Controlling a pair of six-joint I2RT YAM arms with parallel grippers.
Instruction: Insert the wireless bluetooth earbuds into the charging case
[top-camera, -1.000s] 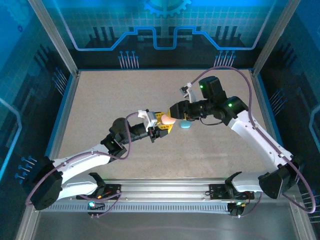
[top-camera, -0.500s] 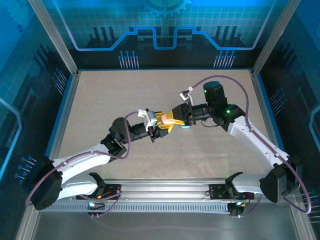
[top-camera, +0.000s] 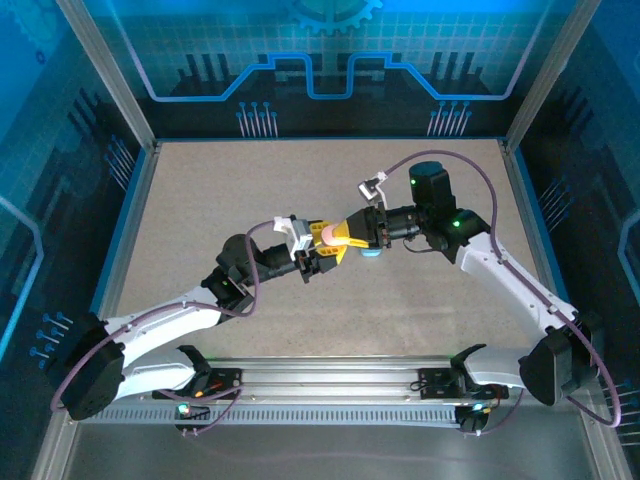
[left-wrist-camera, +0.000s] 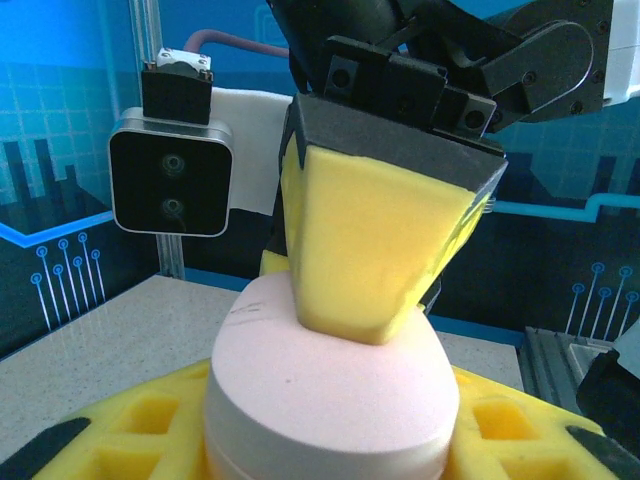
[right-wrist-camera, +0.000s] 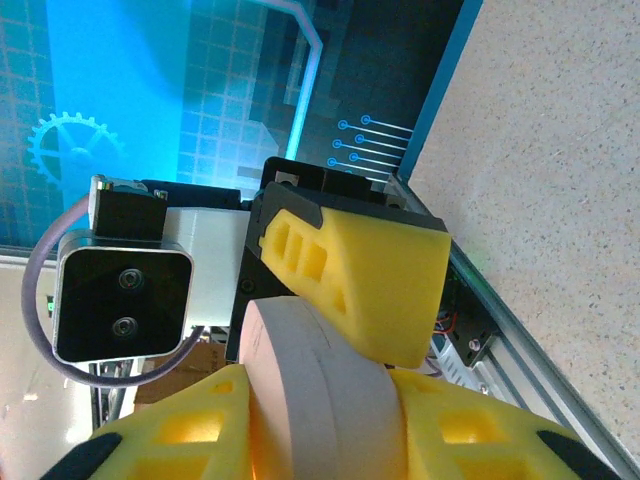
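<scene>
Pink charging case (left-wrist-camera: 330, 390) gripped by left hand (top-camera: 318, 246), seemingly by right hand (top-camera: 351, 232) too.

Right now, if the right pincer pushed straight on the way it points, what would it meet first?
The pink case it grips; just beyond, probably the left pincer, holding that case from the opposite side.

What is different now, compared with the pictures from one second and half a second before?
The right gripper moved left and a little toward the near edge. Its fingers now sit around the pink case; one second ago it was farther back. Most of this happened in the first half second. The left gripper kept the case clamped and shifted only slightly. The light blue piece on the table stayed in place.
</scene>
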